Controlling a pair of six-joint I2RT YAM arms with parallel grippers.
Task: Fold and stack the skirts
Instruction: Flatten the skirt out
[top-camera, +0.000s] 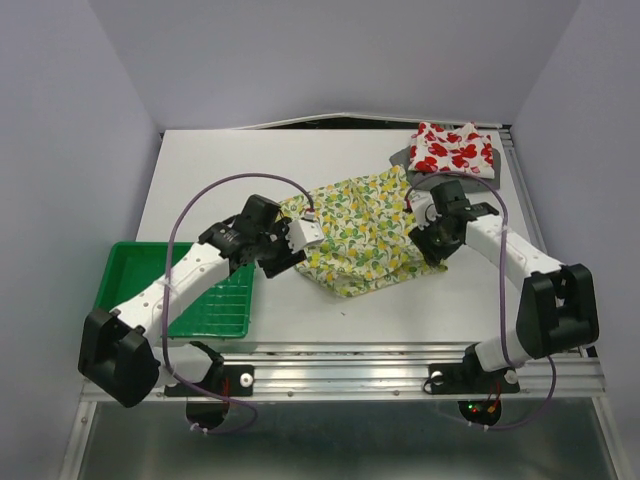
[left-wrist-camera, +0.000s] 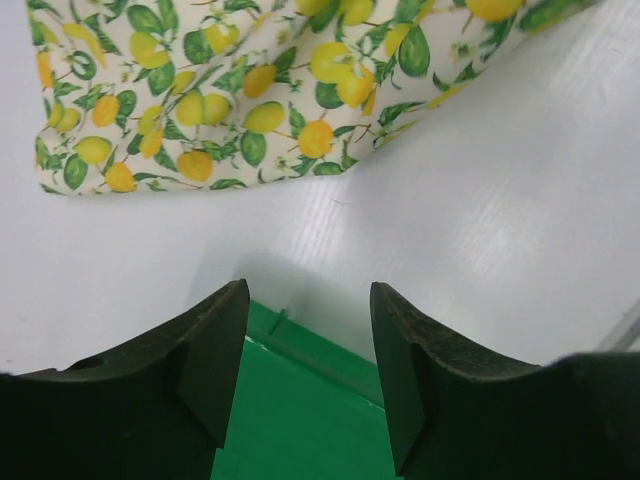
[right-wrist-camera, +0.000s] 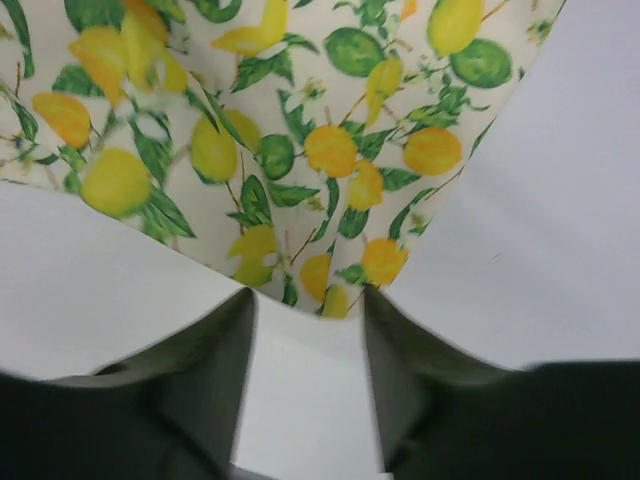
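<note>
Leftmost, a green tray (top-camera: 130, 275) sits at the near-left edge of the white table (top-camera: 250, 160). The left gripper (top-camera: 283, 258) hangs just past the tray's far-right corner. In the left wrist view that gripper (left-wrist-camera: 310, 300) stands released, its dark fingers (left-wrist-camera: 215, 360) parted with only the tray (left-wrist-camera: 310, 430) and bare table showing between them. It holds nothing, and it is a little short of the cloth.

The lemon skirt (top-camera: 360, 235) lies in the middle of the table, spread flat in a rough diamond with some soft wrinkles. It is white cloth, densely printed with yellow and orange lemons, green leaves and thin brown stems. Its left hem (left-wrist-camera: 250, 90) runs across the top of the left wrist view.

The right gripper (top-camera: 432, 245) hovers at the skirt's right side. From its wrist camera the gripper (right-wrist-camera: 308, 300) is also released, with bare table between the fingers (right-wrist-camera: 215, 370). A pointed corner of the lemon skirt (right-wrist-camera: 300, 130) lies just ahead of the tips, ungrasped.

At the far-right corner the red-print skirt (top-camera: 455, 150), white with bold red shapes, lies folded on top of the grey skirt (top-camera: 402, 158). Only a plain strip of the grey one shows at the left and along the near edge.
</note>
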